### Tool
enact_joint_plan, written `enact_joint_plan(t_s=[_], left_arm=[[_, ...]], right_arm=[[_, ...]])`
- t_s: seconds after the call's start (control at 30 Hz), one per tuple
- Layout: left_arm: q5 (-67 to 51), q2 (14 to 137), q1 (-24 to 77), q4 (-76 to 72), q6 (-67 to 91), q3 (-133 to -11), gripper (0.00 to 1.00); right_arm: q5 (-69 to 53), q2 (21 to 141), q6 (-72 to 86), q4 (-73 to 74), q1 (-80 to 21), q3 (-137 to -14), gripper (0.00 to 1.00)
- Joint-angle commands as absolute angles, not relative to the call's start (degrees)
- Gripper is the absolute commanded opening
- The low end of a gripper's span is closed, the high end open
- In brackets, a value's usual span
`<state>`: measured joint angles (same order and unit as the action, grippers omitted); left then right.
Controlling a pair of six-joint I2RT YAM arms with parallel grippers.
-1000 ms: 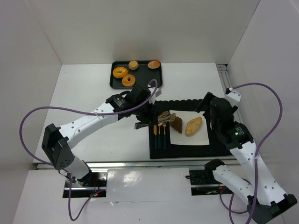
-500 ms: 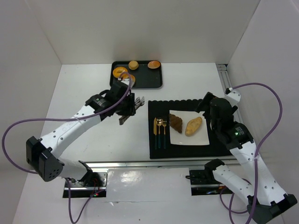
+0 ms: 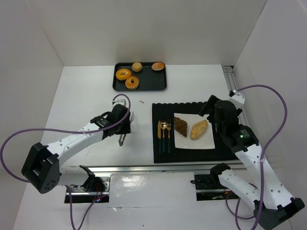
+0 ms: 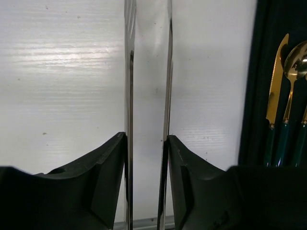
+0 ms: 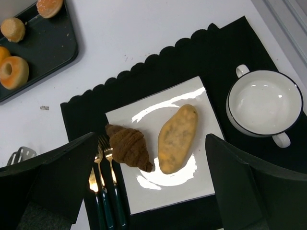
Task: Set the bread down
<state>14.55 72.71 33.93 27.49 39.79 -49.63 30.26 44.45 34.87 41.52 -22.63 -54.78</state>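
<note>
The left gripper (image 4: 146,143) held a pair of metal tongs (image 4: 128,96) over the white table (image 3: 86,96), left of the black mat (image 5: 216,52). On the white plate (image 5: 163,196) a dark croissant (image 5: 128,146) lay beside a golden loaf (image 5: 177,139). Above them, the right gripper (image 5: 151,140) had its jaws wide apart and held nothing.

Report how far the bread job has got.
Done: a croissant and a long roll lie on the white plate. In hand: the left hand grips the tongs over the table, beside the mat, with no bread in them. Left: four pieces sit on the black tray; whether they go over too I cannot tell.
</note>
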Motion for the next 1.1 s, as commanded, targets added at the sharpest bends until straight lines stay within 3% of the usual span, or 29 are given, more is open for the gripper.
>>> enact_joint_plan(t_s=[0.0,0.13,0.23,0.37,0.5,0.7,1.07], left_arm=[[20.6,74.3,37.0,17.2,44.6,-47.9,0.53],[21.4,81.4,37.0,17.1,45.1,-50.4,0.65],[19.5,86.6,36.5,19.2,44.0,-53.9,0.65],[19.5,90.8,36.5,23.3,42.9,-60.3,0.91],[17.9,87.8,35.0,23.8,39.8,-64.1,1.0],[12.1,81.6,29.4,27.8,34.9,-72.3,1.0],[3.9,71.6,22.6,28.8,33.2,-69.4,1.0]], right_arm=[[30.1,44.3,34.9,40.4,-23.0,-54.4,1.0],[30.1,44.3,34.9,40.4,-23.0,-54.4,1.0],[29.4,44.8,34.9,39.9,-23.0,-54.4,1.0],[29.4,46.6,34.9,39.4,-23.0,-54.4,1.0],[29.4,49.0,34.4,39.4,-23.0,-54.9,1.0],[28.8,55.4,34.9,40.4,-23.0,-55.5,1.0],[26.8,58.7,34.4,37.8,-23.0,-53.8,1.0]])
